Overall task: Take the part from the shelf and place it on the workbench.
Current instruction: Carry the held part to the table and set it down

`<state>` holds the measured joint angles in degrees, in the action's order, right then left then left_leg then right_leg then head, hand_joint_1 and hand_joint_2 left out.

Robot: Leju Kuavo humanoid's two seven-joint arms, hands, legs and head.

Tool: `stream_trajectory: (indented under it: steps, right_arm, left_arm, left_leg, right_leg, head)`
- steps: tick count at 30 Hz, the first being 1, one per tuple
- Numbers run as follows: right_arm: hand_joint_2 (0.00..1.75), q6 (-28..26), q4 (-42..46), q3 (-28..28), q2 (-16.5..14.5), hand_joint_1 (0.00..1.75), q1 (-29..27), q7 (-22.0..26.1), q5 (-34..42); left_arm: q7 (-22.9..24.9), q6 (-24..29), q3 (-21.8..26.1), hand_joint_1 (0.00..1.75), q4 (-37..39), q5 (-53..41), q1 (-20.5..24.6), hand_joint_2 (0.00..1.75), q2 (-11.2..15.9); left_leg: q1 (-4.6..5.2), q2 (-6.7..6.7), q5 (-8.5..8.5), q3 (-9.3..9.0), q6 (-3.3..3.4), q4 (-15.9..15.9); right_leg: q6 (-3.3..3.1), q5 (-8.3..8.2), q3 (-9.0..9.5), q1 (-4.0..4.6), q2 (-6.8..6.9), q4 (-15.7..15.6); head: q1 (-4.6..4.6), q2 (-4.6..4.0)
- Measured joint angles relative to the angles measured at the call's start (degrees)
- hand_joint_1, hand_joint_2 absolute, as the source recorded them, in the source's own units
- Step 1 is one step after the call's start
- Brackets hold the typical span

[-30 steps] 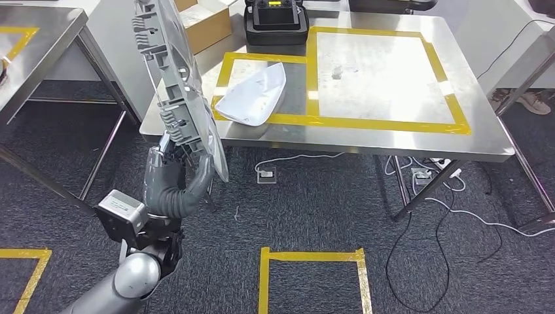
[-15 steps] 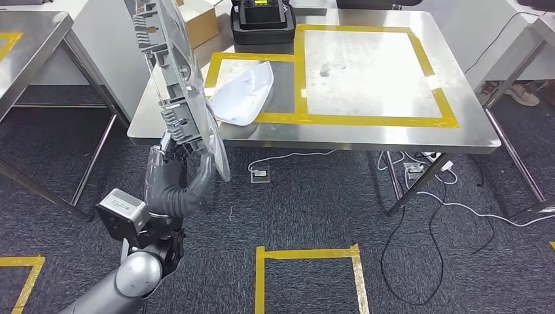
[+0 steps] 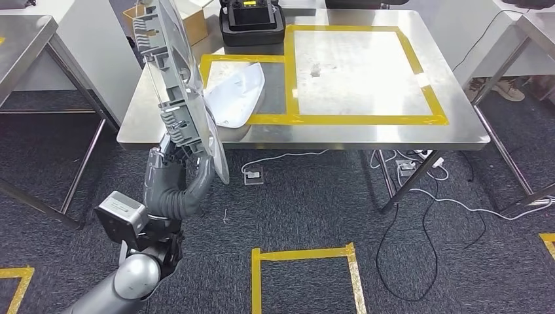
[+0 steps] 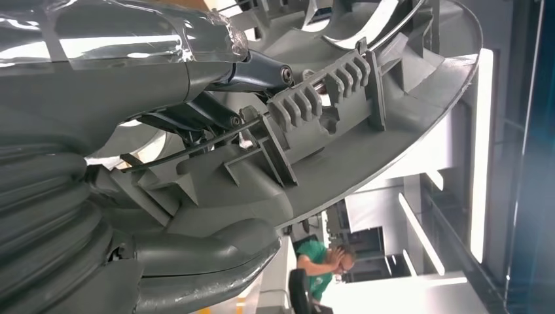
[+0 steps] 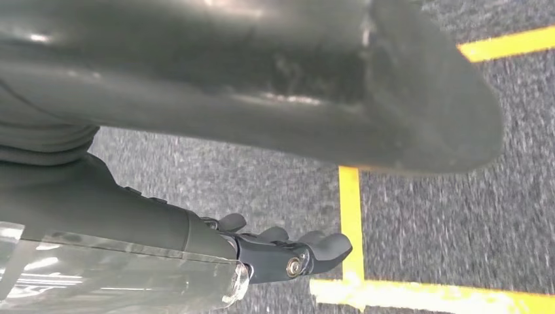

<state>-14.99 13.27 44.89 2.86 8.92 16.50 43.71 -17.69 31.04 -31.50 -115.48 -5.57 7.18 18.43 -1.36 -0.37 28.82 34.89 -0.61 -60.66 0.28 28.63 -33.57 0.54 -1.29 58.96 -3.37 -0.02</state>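
Part [image 3: 177, 85], a tall grey ribbed panel, stands upright in the left hand [image 3: 175, 167], gripped at its base near the workbench [image 3: 366, 134] edge; top-heavy, it may tip or strike the white piece [image 3: 235, 95].

The workbench [image 3: 393, 134] stands ahead of the robot; on its left part a shell-shaped part [image 3: 237, 95] lies inside the smaller taped frame [image 3: 211, 62], with the larger taped frame [image 3: 366, 120] just to the right and a case [image 3: 252, 26] at the workbench's far edge behind them. In front of the workbench's left corner the left hand [image 3: 175, 171] holds a ribbed part [image 3: 173, 85] upright, its upper end overlapping the workbench's left edge, and a cardboard box [image 3: 195, 23] sits behind that corner. Cables [image 3: 419, 196] lie on the floor under the workbench's right side, a taped floor square [image 3: 302, 254] lies nearer the robot, and the right hand [image 5: 288, 252] hangs above floor tape [image 5: 350, 216].
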Motion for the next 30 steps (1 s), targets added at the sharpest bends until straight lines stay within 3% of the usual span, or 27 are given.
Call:
stream_trajectory:
  steps: [2, 5, 6, 7, 8, 10, 12, 15, 17, 20, 21, 22, 24, 26, 27, 28, 30]
  right_arm:
    - [0.0, -0.43, 0.01, -0.02, -0.01, 0.0, 0.07, 0.0, -0.03]
    - [0.0, -1.46, 0.01, -0.01, 0.01, 0.0, 0.15, 0.0, -0.54]
    - [0.0, -1.69, 0.0, 0.0, -0.01, 0.0, 0.09, 0.0, -0.76]
    - [0.0, -1.79, 0.0, 0.01, -0.02, 0.0, 0.03, 0.0, -0.91]
    - [0.0, -1.82, 0.0, 0.02, -0.03, 0.0, -0.02, -0.01, -1.04]
    - [0.0, -1.86, 0.0, 0.03, -0.02, 0.0, -0.02, -0.01, -1.13]
    - [0.0, -1.94, 0.0, 0.03, 0.01, 0.0, 0.02, -0.01, -1.14]
    - [0.0, -2.04, -0.01, 0.03, 0.02, 0.0, -0.04, -0.01, -1.14]
    - [0.0, -2.08, -0.01, 0.03, -0.01, 0.0, -0.03, -0.01, -1.14]
    - [0.0, -2.08, -0.02, 0.03, -0.02, 0.0, -0.07, -0.01, -1.14]
    - [0.0, -2.08, -0.02, 0.03, -0.02, 0.0, -0.16, 0.0, -1.16]
    - [0.0, -2.06, -0.02, 0.03, -0.02, 0.0, -0.25, 0.0, -1.19]
    - [0.0, -2.0, -0.02, 0.03, -0.03, 0.0, -0.33, -0.01, -1.26]
    - [0.0, -1.92, -0.01, 0.03, -0.08, 0.0, -0.31, -0.01, -1.28]
    - [0.0, -1.88, 0.01, 0.03, -0.09, 0.0, -0.27, 0.0, -1.29]
    - [0.0, -1.84, 0.02, 0.03, -0.1, 0.0, -0.21, 0.01, -1.28]
    - [0.0, -1.71, 0.04, 0.03, -0.09, 0.0, -0.08, 0.03, -1.28]
  left_arm:
    - [-0.09, -0.25, 0.0, 1.75, -0.03, 0.05, 0.14, 1.75, -0.08]
    - [-0.3, -0.62, -0.02, 1.75, -0.04, 0.02, 0.17, 1.75, -0.18]
    - [-0.36, -0.66, -0.03, 1.75, -0.04, -0.15, 0.14, 1.75, -0.19]
    - [-0.39, -0.6, -0.04, 1.75, -0.04, -0.42, 0.12, 1.75, -0.19]
    - [-0.4, -0.51, -0.05, 1.75, -0.05, -0.76, 0.11, 1.75, -0.19]
    - [-0.41, -0.37, -0.06, 1.75, -0.2, -1.27, 0.11, 1.75, -0.2]
    - [-0.42, -0.34, -0.06, 1.75, -0.37, -1.44, 0.12, 1.75, -0.22]
    - [-0.39, -0.3, -0.05, 1.75, -0.45, -1.54, 0.11, 1.75, -0.28]
    - [-0.37, -0.15, -0.05, 1.75, -0.5, -1.75, 0.14, 1.75, -0.33]
    - [-0.29, 0.27, -0.05, 1.75, -0.54, -2.46, 0.17, 1.75, -0.4]
    - [-0.11, 0.41, -0.04, 1.75, -0.54, -2.73, 0.16, 1.75, -0.4]
    - [0.2, 0.49, -0.03, 1.75, -0.56, -2.98, 0.2, 1.75, -0.39]
    - [0.94, 0.51, -0.02, 1.75, -0.66, -3.28, 0.35, 1.75, -0.38]
    - [1.63, 0.42, -0.02, 1.75, -0.83, -3.09, 0.67, 1.75, -0.38]
    - [1.88, 0.37, -0.01, 1.75, -0.88, -2.91, 0.84, 1.75, -0.38]
    - [2.1, 0.32, -0.01, 1.75, -0.92, -2.68, 1.03, 1.75, -0.38]
    - [2.23, 0.29, 0.01, 1.75, -0.97, -2.38, 1.22, 1.75, -0.39]
  left_leg:
    - [-0.22, 0.08, -0.13, -0.13, 0.55, 0.21]
    - [-0.23, 0.18, -0.11, -0.18, 0.94, 0.25]
    - [-0.21, 0.18, -0.09, -0.18, 0.95, 0.24]
    - [-0.21, 0.17, -0.08, -0.19, 0.94, 0.23]
    - [-0.2, 0.16, -0.05, -0.24, 0.92, 0.23]
    - [-0.17, 0.13, 0.04, -0.41, 0.77, 0.27]
    - [-0.13, 0.08, 0.06, -0.43, 0.38, 0.34]
    - [-0.23, 0.09, -0.04, -0.5, -0.58, 0.71]
    - [-0.18, 0.21, 1.11, -0.09, -1.02, -0.4]
    - [-0.08, 0.26, 5.87, 3.92, -1.2, -9.0]
    - [-0.07, 0.26, 6.77, 5.34, -1.27, -11.81]
    - [-0.07, 0.27, 6.66, 6.06, -1.34, -13.06]
    - [-0.09, 0.34, 4.46, 5.36, -1.4, -11.31]
    - [-0.12, 0.46, 1.4, 2.46, -1.33, -5.68]
    - [-0.12, 0.53, 0.71, 1.07, -1.24, -3.19]
    - [-0.09, 0.55, 0.41, -0.19, -1.06, -0.9]
    - [0.02, 0.52, 1.27, -1.01, -0.44, 0.41]
  right_leg:
    - [0.64, 1.55, -0.85, -0.13, 0.29, 2.12]
    - [1.56, 6.4, -5.53, -0.53, 0.87, 12.07]
    - [1.66, 7.13, -6.88, -0.59, 0.95, 14.66]
    - [1.63, 6.76, -7.37, -0.6, 0.98, 15.37]
    - [1.48, 5.3, -6.8, -0.58, 0.99, 13.85]
    - [0.85, 1.29, -3.37, -0.43, 0.98, 6.46]
    - [0.2, -0.56, -0.63, -0.11, 0.94, 0.71]
    - [-0.46, -0.71, -0.06, 0.07, 0.88, -0.76]
    - [-1.13, -1.27, 0.38, -0.12, 0.96, -1.72]
    - [-1.68, -1.52, 0.65, -0.1, 1.0, -2.23]
    - [-1.74, -1.49, 0.65, -0.03, 0.98, -2.2]
    - [-1.76, -1.44, 0.66, 0.03, 0.96, -2.13]
    - [-1.72, -1.17, 0.68, 0.03, 0.87, -1.97]
    - [-1.44, -0.56, 0.77, -0.04, 0.73, -1.63]
    - [-1.23, -0.2, 0.82, -0.05, 0.68, -1.39]
    - [-0.95, 0.19, 0.76, 0.0, 0.62, -1.03]
    - [-0.45, 0.79, 0.88, 0.1, 0.57, -0.68]
  head:
    - [0.25, 0.0]
    - [0.55, 0.0]
    - [0.56, 0.0]
    - [0.56, 0.0]
    - [0.56, 0.0]
    - [0.55, 0.0]
    - [0.52, 0.0]
    - [0.49, 0.0]
    - [0.43, 0.0]
    - [0.36, 0.0]
    - [0.36, 0.0]
    - [0.37, 0.0]
    - [0.37, 0.0]
    - [0.35, 0.0]
    - [0.36, 0.0]
    - [0.35, 0.0]
    - [0.44, 0.0]
